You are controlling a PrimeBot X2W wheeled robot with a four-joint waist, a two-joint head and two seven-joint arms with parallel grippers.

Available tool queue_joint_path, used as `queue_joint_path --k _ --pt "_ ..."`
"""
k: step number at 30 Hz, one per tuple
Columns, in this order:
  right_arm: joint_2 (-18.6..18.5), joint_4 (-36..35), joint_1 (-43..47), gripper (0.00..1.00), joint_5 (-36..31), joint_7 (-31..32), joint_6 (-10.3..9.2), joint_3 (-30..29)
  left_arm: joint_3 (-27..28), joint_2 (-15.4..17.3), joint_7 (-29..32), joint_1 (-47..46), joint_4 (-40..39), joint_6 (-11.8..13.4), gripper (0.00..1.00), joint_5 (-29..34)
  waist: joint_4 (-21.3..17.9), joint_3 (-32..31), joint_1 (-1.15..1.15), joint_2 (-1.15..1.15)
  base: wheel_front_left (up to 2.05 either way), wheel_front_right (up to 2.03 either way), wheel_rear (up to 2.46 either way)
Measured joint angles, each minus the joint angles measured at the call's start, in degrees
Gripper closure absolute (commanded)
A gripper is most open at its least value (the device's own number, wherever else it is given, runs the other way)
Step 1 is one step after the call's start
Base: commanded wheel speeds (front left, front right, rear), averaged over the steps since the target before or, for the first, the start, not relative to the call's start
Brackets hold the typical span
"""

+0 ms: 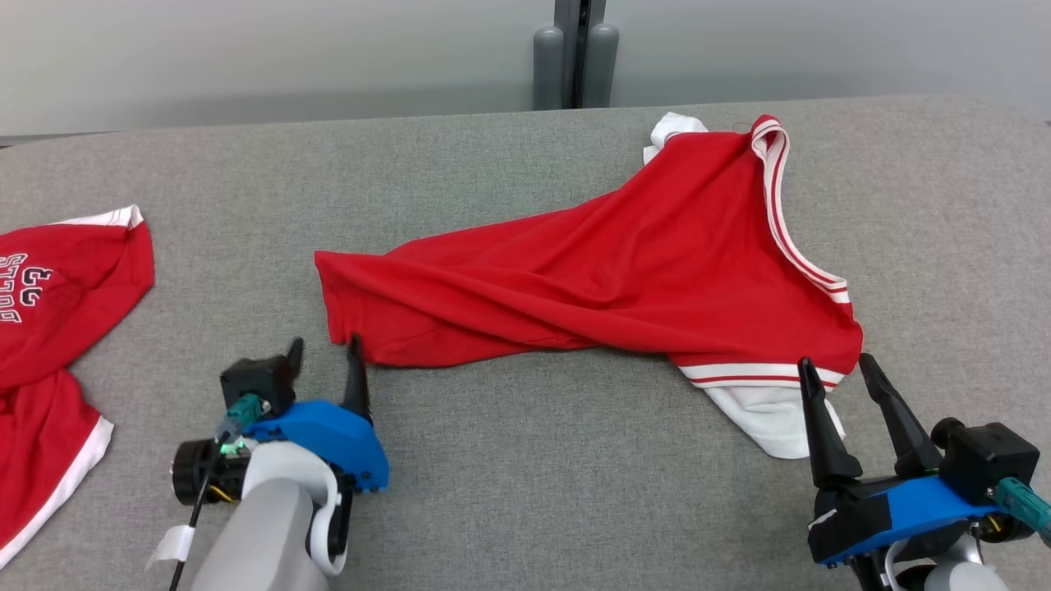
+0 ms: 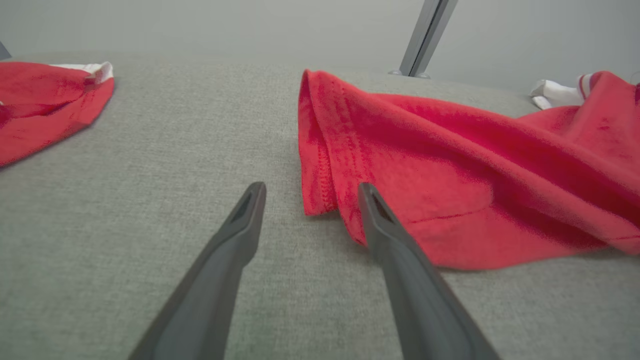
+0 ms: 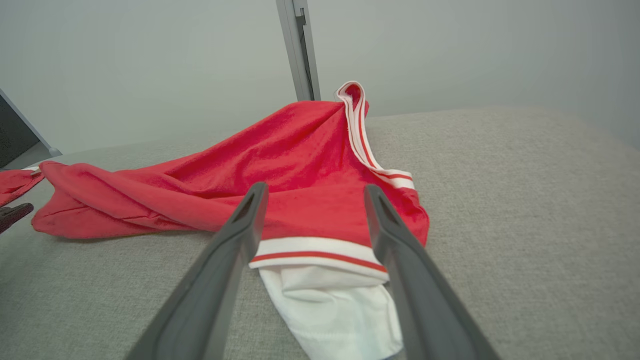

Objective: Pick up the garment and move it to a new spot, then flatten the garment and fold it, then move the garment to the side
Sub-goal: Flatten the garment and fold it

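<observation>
The left pincer (image 1: 325, 346) has two long, dark, tapered fingers (image 1: 356, 386) on a blue housing (image 1: 328, 439). A black boxy module (image 1: 254, 382) carries a teal connector (image 1: 244, 408), with a green light (image 1: 223, 447) lit below it. The forearm (image 1: 263, 533) is pale grey. A black cable (image 1: 193, 521) bears a white tab (image 1: 172, 546), possibly tape. The right pincer (image 1: 836, 363) is of the same build.

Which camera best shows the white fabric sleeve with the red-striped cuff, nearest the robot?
The right wrist view: the white fabric sleeve lies close up between the right gripper's fingers, cuff stripes plain. The head view shows it smaller, partly behind a finger. The left wrist view shows the red shirt's hem.
</observation>
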Motion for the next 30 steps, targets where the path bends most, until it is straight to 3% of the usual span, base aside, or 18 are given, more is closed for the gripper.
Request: queue_joint_path --k 4,15,18,20,30 --pt "0.0 -0.1 0.0 0.00 0.1 0.2 0.00 0.0 -0.8 -0.1 2.9 2.1 -1.1 -1.5 0.00 -0.7 0.0 0.3 0.00 0.00 0.00 0.00 0.00" --pt "0.0 0.2 -0.8 0.00 0.6 -0.1 0.00 0.5 -2.2 -0.1 5.3 1.1 -2.4 -1.8 0.00 -1.2 -1.9 1.9 0.01 0.00 0.00 0.00 0.00" --pt "0.0 0.4 -0.8 0.00 0.7 -0.1 0.00 0.4 -2.3 -0.2 6.3 1.0 -3.1 -1.9 0.08 -1.8 -2.3 2.0 0.01 0.00 0.00 0.00 0.00" --pt "0.0 0.6 -0.8 0.00 0.8 -0.2 0.00 0.4 -2.3 -0.3 6.9 1.2 -3.8 -1.9 0.01 -2.1 -2.4 1.9 0.01 0.00 0.00 0.00 0.00" --pt "0.0 1.2 -0.6 0.00 0.9 -0.6 0.00 0.1 -0.4 0.2 8.3 8.1 -15.6 3.9 0.00 -3.7 -2.5 0.7 0.01 0.00 0.00 0.00 0.00"
